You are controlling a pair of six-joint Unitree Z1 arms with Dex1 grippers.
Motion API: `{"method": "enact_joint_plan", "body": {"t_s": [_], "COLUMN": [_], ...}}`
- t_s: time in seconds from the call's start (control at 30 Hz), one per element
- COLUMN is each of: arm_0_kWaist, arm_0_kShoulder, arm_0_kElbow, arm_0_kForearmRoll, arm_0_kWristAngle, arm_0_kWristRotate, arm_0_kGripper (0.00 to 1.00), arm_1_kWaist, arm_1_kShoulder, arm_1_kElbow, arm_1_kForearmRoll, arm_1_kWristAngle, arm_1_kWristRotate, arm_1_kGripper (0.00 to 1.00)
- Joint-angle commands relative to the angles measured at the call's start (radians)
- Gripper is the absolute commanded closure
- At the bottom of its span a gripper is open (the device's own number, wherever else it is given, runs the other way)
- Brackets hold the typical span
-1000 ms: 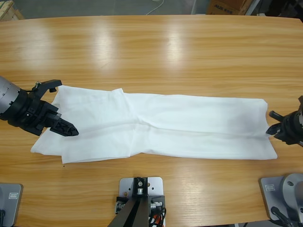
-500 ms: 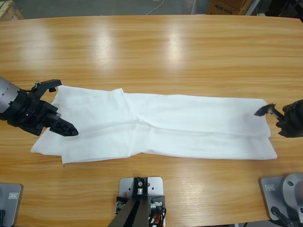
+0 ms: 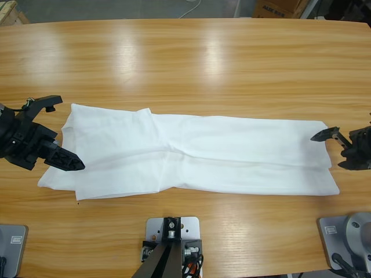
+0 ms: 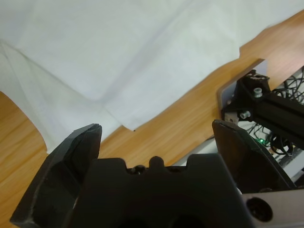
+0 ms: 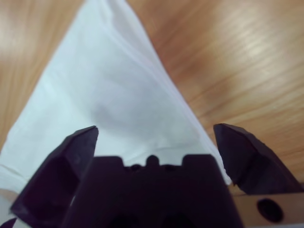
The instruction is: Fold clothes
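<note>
A long, glossy wooden table [image 3: 191, 58] with pale streaks of glare carries the white T-shirt [image 3: 191, 153], folded into a long flat band across the near half, smooth cotton with soft creases and a wider doubled end at one side. From above, the left gripper [image 3: 57, 132] sits at that wide end, black jaws spread wide, its lower tip at the cloth's edge, holding nothing. The right gripper [image 3: 342, 152] sits just off the narrow end, jaws also parted and empty.

Along the left wrist, layered white fabric [image 4: 118, 52] lies ahead of the spread jaws, with table wood and rig hardware beside it.

Along the right wrist, the shirt's band [image 5: 114, 104] tapers away between wide-open jaws, unheld.
</note>
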Motion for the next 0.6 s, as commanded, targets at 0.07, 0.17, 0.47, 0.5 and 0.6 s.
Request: {"method": "enact_joint_plan", "body": {"t_s": [0.07,0.17,0.47,0.5,0.6], "arm_0_kWaist": [-0.006,-0.006,-0.010,-0.014,-0.035], "arm_0_kShoulder": [-0.027,-0.028,-0.030,-0.034,-0.046], "arm_0_kElbow": [0.009,-0.003,-0.150,-0.160,-0.165], "arm_0_kForearmRoll": [0.018,0.038,0.126,0.128,0.128], "arm_0_kWristAngle": [0.018,0.019,0.043,0.048,0.060], "arm_0_kWristRotate": [0.009,0.009,-0.044,-0.059,-0.090], "arm_0_kGripper": [0.092,0.092,0.092,0.092,0.092], "arm_1_kWaist": [-0.052,-0.117,-0.060,-0.041,-0.033], "arm_1_kShoulder": [0.075,0.116,0.107,0.110,0.129], "arm_1_kElbow": [0.008,0.021,0.024,0.023,0.013], "arm_1_kForearmRoll": [-0.014,-0.071,-0.072,-0.070,-0.057], "arm_1_kWristAngle": [0.021,0.074,0.142,0.142,0.156], "arm_1_kWristRotate": [0.025,0.020,-0.015,-0.014,-0.014], "arm_1_kGripper": [0.000,0.000,0.000,0.000,0.000]}}
